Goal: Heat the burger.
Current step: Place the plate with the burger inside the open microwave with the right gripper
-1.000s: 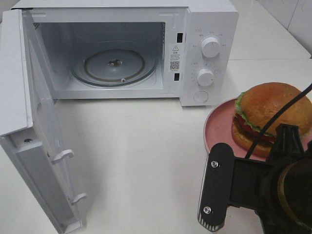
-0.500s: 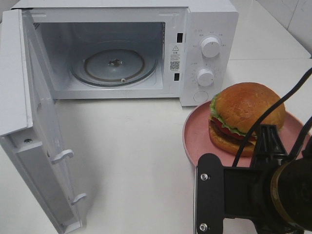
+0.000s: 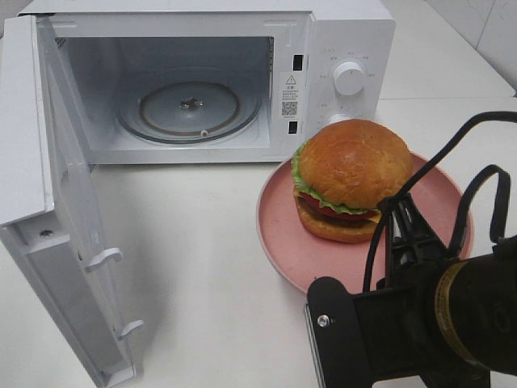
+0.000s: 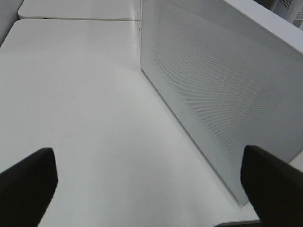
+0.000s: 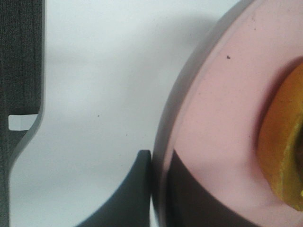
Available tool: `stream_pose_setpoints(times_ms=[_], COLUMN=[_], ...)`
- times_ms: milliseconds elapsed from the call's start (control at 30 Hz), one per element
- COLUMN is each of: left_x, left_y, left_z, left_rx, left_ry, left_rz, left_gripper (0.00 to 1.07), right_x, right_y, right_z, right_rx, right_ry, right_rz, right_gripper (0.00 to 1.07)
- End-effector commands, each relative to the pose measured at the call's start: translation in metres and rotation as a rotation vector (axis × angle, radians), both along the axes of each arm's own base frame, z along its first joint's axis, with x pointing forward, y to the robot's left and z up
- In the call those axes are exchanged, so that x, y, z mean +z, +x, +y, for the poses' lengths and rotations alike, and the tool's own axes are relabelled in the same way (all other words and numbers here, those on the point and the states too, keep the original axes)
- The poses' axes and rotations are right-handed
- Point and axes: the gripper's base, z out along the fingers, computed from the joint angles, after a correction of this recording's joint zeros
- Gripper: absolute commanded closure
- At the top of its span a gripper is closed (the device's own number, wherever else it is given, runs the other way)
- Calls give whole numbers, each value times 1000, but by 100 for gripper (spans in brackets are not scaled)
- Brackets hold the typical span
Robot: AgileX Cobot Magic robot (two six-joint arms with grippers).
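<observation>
Right gripper (image 5: 158, 191) is clamped on the plate (image 3: 279, 234) at its near rim, burger (image 3: 351, 174) on top, near the open microwave (image 3: 347, 32) — left gripper (image 4: 149, 187) jaws wide apart.

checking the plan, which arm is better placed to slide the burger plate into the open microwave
Right, probably. The right gripper is shut on the rim of the pink plate carrying the burger, just in front of the open microwave. The left gripper is open and holds nothing.

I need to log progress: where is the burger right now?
In the exterior high view, the burger sits on the pink plate, right of centre, just in front of the microwave's control panel.
</observation>
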Motion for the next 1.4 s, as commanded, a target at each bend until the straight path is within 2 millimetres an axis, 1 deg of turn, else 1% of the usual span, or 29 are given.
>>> stream_pose_setpoints(times_ms=[33, 133, 200, 300, 367, 500, 533, 633, 700, 800, 867, 1067, 1133, 1233, 1300, 1400], left_x=[1, 1, 1, 1, 1, 1, 1, 1, 1, 1, 1, 1, 1, 1, 1, 1], left_y=[-2, -2, -2, -2, -2, -2, -2, -2, -2, -2, -2, -2, -2, -2, -2, -2], left_z=[0, 0, 0, 0, 0, 0, 0, 0, 0, 0, 0, 0, 0, 0, 0, 0], left_rx=[-1, -1, -1, -1, -1, -1, -1, -1, -1, -1, -1, -1, -1, -1, -1, -1], left_ry=[-6, -6, -6, -6, -6, -6, -6, -6, -6, -6, -6, -6, -6, -6, -6, -6], left_rz=[-27, -27, -27, -27, -27, -27, -27, -27, -27, -27, -27, -27, -27, -27, -27, -27], left_gripper=[9, 9, 9, 9, 9, 9, 9, 9, 9, 9, 9, 9, 9, 9, 9, 9], right_x=[3, 3, 3, 3, 4, 4, 4, 4, 4, 4, 4, 3, 1, 1, 0, 0], right_y=[3, 3, 2, 2, 1, 4, 10, 14, 27, 30, 40, 47, 50, 50, 53, 54], right_z=[3, 6, 9, 10, 14, 15, 13, 11, 5, 3, -2, -9, -15, -16, -19, -20], right_rx=[87, 131, 202, 221, 285, 309, 302, 298, 321, 333, 364, 381, 423, 428, 478, 499], right_ry=[2, 12, 13, 15, 19, 34, 52, 57, 55, 58, 77, 79, 65, 68, 75, 80], right_rz=[-48, -46, -47, -47, -49, -50, -45, -45, -56, -59, -49, -22, 14, 24, 46, 46], right_gripper=[107, 107, 107, 107, 107, 107, 107, 107, 107, 107, 107, 107, 107, 107, 107, 107])
